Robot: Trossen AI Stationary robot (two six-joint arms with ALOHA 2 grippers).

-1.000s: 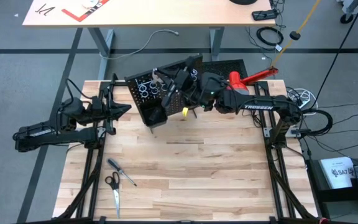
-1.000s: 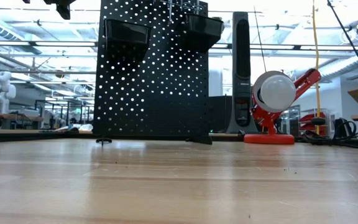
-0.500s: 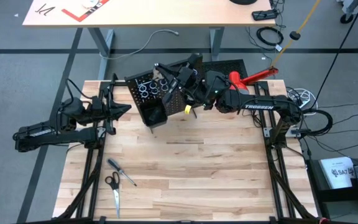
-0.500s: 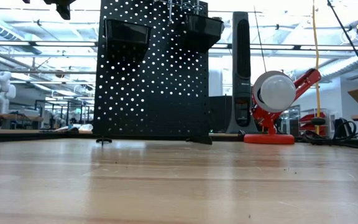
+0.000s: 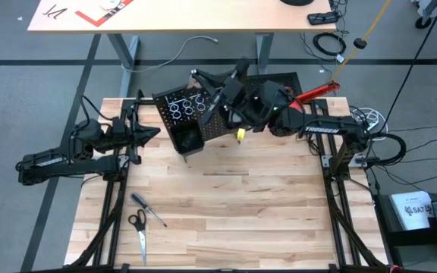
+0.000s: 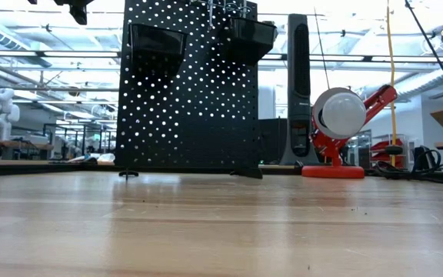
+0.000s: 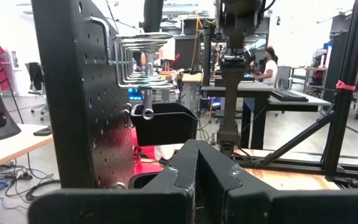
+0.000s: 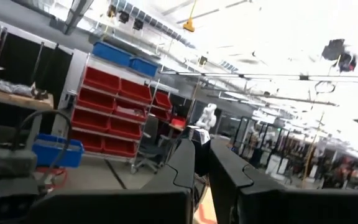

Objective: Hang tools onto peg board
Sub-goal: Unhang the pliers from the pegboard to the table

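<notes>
Scissors (image 5: 138,227) show only from above; both arms' jaws nearly closed, empty.

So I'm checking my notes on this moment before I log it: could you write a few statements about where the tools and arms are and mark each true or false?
1. The scissors lie on the table near its front left corner. True.
2. The screwdriver hangs from the peg board. False: it lies on the table beside the scissors.
3. The right claw is up at the peg board. True.
4. The left claw grips the scissors. False: it is shut on nothing, at the table's left edge, far from them.
5. The red-and-white lamp lies flat at the table's front. False: it stands at the back, beside the peg board.
</notes>
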